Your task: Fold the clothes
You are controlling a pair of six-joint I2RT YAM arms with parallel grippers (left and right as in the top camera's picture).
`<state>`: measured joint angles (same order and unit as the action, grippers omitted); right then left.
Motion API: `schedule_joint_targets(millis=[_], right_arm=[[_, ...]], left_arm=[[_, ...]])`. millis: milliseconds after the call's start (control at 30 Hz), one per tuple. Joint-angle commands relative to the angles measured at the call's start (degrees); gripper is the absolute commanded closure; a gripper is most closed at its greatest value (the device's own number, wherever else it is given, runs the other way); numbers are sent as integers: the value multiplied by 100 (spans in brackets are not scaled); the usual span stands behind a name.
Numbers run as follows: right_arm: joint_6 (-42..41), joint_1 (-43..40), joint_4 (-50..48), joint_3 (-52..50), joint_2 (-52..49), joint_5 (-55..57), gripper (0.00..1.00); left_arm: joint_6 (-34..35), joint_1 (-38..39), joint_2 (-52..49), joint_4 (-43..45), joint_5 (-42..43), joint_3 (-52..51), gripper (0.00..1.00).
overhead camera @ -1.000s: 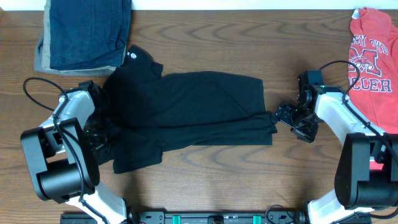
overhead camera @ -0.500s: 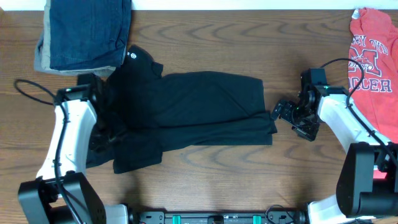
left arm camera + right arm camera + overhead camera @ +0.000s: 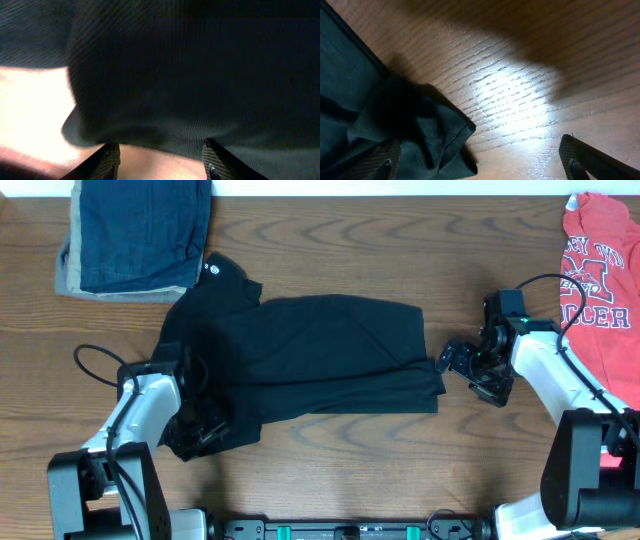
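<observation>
**Black shirt lying lengthwise between two open grippers**

The shirt point(image 3: 320, 355) lies flat in the middle of the table point(image 3: 330, 480). Its long axis runs left to right, with the collar end toward the left arm. The left gripper point(image 3: 200, 428) sits at the shirt's near-left corner. In the wrist view its fingers point(image 3: 109, 157) stand partly apart, with the cloth edge just ahead and nothing pinched. The right gripper point(image 3: 455, 362), jaws wide, hovers just beside the bunched right hem. Each arm is nearest its own end, so a lengthwise fold would likely start there.
</observation>
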<state>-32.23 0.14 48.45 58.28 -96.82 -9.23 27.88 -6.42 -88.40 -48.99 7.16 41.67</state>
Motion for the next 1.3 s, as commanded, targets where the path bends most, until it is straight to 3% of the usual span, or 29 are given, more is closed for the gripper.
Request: schedule_joint_targets(millis=[0,100,300,800,1267], right_arm=[[-48,68,15,20,83,-24,1],[-46,68,26,20,83,-24,1],[-46,68,26,20,83,-22,1],[-48,68,22,17,81,-22,1],[-48,68,2,17,81,-22,1]], left_arm=[[146,11,-33,190,11,-173,45],[249,11,-33,433,11,-291,46],[247,11,-33,435,13,-352,94],[243,13,175,-835,15,275,94],[66,13,251,-922,13,603,94]])
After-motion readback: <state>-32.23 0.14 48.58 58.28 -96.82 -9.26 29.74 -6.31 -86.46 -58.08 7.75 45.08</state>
